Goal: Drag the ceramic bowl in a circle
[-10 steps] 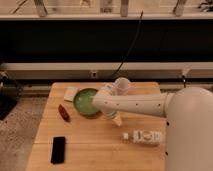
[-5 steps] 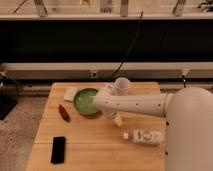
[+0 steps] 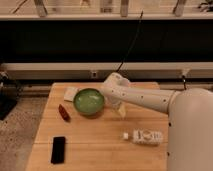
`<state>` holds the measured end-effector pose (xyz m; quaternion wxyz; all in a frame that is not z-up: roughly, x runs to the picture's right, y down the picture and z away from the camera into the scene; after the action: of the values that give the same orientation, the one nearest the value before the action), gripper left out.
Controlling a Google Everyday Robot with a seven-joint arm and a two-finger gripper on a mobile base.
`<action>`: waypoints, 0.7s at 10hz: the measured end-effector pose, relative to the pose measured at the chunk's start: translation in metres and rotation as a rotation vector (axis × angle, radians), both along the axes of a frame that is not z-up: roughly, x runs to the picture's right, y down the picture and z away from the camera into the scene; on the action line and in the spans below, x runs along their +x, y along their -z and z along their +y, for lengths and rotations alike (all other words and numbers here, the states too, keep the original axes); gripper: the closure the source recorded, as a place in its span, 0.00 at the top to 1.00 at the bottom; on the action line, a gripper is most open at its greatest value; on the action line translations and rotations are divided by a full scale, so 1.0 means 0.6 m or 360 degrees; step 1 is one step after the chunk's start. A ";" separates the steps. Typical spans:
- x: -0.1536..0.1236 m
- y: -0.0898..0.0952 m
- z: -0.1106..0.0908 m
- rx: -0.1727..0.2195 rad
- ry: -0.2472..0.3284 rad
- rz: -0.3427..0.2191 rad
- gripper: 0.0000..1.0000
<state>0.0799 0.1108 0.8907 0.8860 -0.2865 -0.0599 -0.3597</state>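
The ceramic bowl (image 3: pixel 89 101) is round, shallow and glossy green. It sits upright on the wooden table (image 3: pixel 100 150), in the back left part of the top. My white arm reaches in from the right, over the table's back edge. The gripper (image 3: pixel 121 110) hangs down from it just to the right of the bowl, close to the bowl's right rim and low over the table. I cannot tell whether it touches the rim.
A small red object (image 3: pixel 64 112) lies left of the bowl. A pale flat item (image 3: pixel 70 93) lies behind the bowl on the left. A black phone (image 3: pixel 58 149) lies front left. A white bottle (image 3: pixel 145 136) lies on its side front right. A dark wall stands behind the table.
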 end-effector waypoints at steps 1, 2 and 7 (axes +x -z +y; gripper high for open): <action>0.008 -0.004 -0.019 -0.0002 -0.0020 -0.0007 0.80; 0.009 -0.003 -0.027 -0.0002 -0.0029 -0.0015 0.80; -0.038 0.019 -0.033 -0.0019 0.0009 -0.0112 0.80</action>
<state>0.0571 0.0910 0.8795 0.8806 -0.2792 -0.0922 -0.3716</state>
